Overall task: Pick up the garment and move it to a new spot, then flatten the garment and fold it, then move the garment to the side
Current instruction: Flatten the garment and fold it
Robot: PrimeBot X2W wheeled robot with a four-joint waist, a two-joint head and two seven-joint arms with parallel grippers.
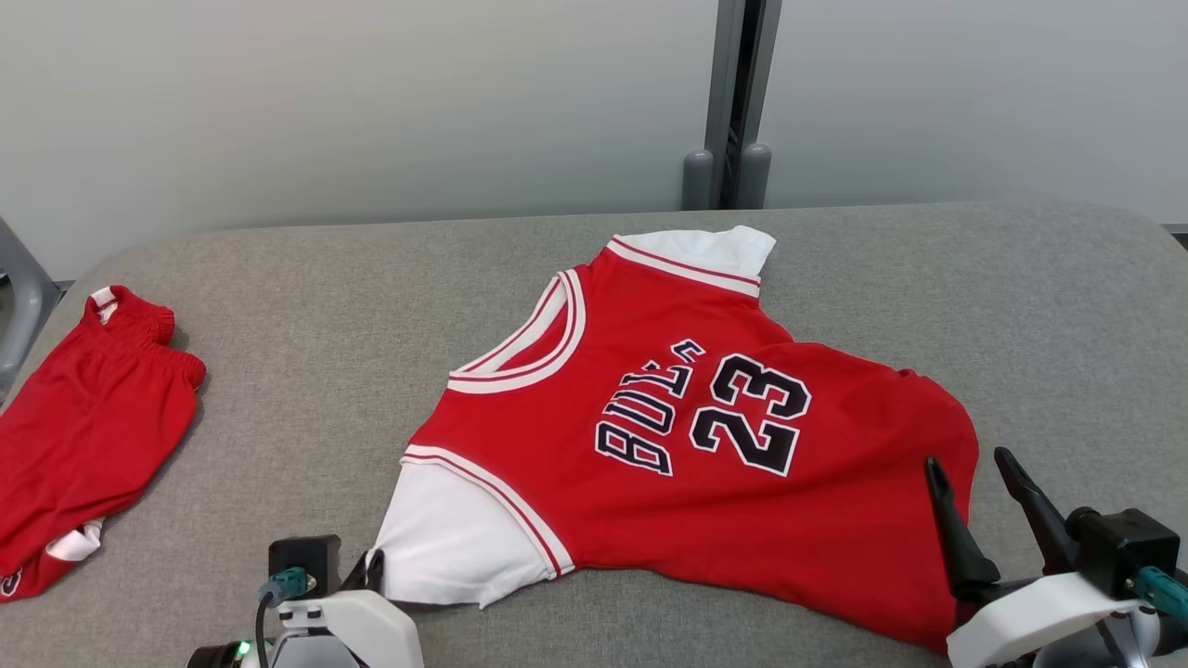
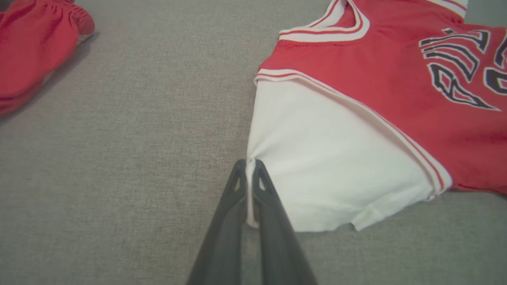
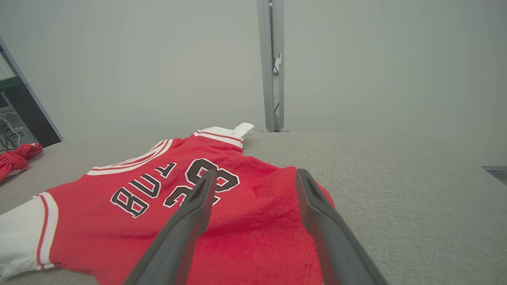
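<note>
The garment [image 1: 705,417] is a red jersey with white sleeves and "23" on the chest, lying spread on the grey table [image 1: 325,353]. In the left wrist view my left gripper [image 2: 248,164] is shut on the edge of the near white sleeve [image 2: 328,158], which shows pinched between the two dark fingers. From the head view that gripper [image 1: 371,566] sits at the sleeve's corner. Above the jersey's hem at the lower right, my right gripper [image 1: 970,464] stands open; its fingers [image 3: 198,206] hover over the red cloth [image 3: 253,221] with nothing between them.
A second red garment, a pair of shorts [image 1: 83,427], lies crumpled at the table's left edge. A grey wall and a metal post [image 1: 733,102] stand behind the table. Bare grey cloth stretches between the shorts and the jersey.
</note>
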